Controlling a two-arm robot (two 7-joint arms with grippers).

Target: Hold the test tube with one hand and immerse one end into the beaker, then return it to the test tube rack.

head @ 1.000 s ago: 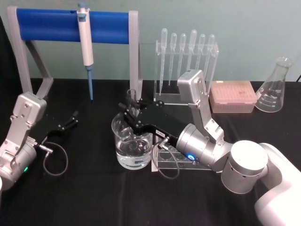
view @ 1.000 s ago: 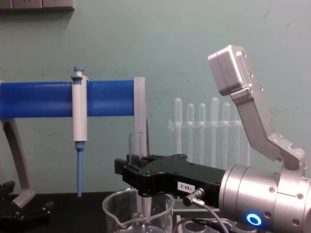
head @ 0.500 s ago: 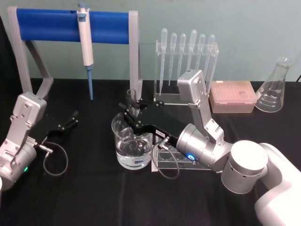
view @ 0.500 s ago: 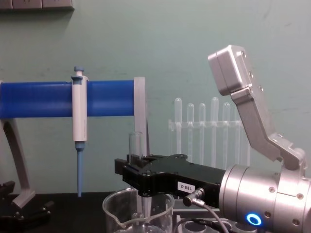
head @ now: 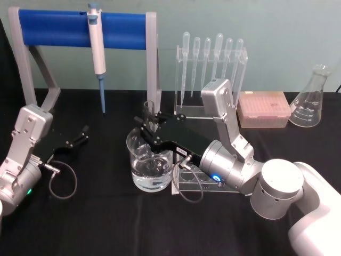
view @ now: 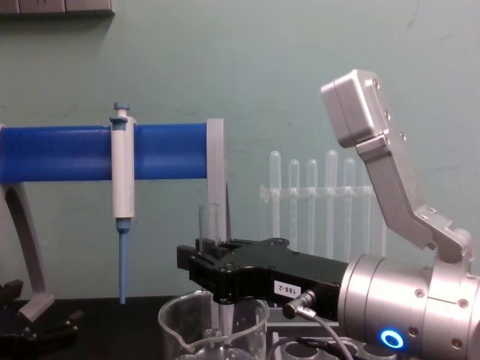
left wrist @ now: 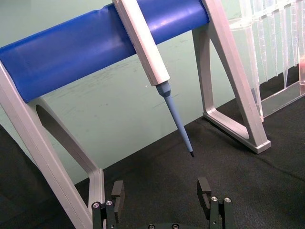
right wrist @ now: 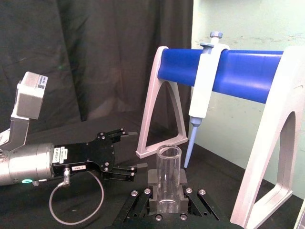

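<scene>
The clear test tube [head: 149,110] stands upright with my right gripper [head: 150,126] shut on it just below the open rim. Its lower part reaches down inside the wide glass beaker [head: 151,166], which holds some water. In the chest view the tube [view: 209,222] rises above the black gripper [view: 207,255] and runs down behind the beaker's wall [view: 180,330]. The right wrist view shows the tube clamped between the fingers [right wrist: 153,177], its rim free above them. My left gripper [head: 81,135] rests open on the table to the left, also seen in its own wrist view [left wrist: 161,193].
A blue-bar stand [head: 58,28] with a hanging white-and-blue pipette [head: 98,50] stands at the back left. A rack of plastic pipettes [head: 210,69], a pink tip box [head: 264,109] and a conical flask [head: 310,98] line the back right. A clear holed rack [head: 194,181] sits beside the beaker.
</scene>
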